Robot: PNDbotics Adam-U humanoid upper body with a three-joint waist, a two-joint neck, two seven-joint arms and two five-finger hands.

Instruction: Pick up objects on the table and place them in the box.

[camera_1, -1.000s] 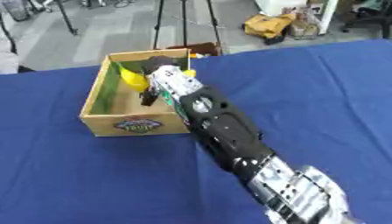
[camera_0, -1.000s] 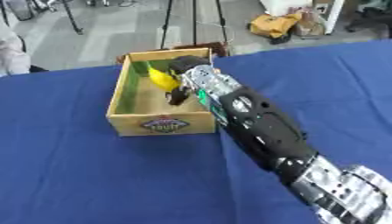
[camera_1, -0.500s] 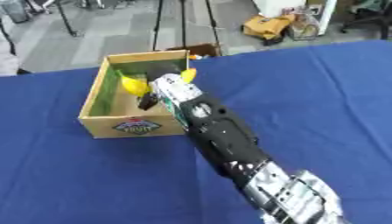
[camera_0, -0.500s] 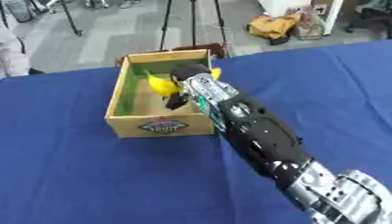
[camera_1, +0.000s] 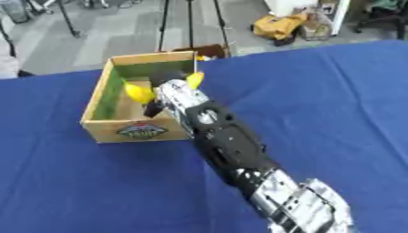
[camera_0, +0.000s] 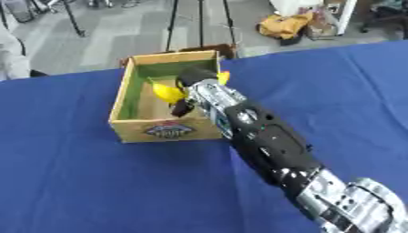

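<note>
My right arm (camera_0: 271, 145) ran from five o'clock up across the blue table (camera_0: 95, 182) toward eleven. My right hand (camera_0: 195, 86) reached over the near right wall into the wooden box (camera_0: 127, 102), fingers curled round a yellow object (camera_0: 169, 93) held inside the box. At twelve o'clock, beyond the table, lay grey floor (camera_0: 119, 41).

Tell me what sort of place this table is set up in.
Probably a lab or workshop floor, not a home: a blue-covered table on bare grey flooring, tripod legs behind it, and a yellow bag left on the floor.
</note>
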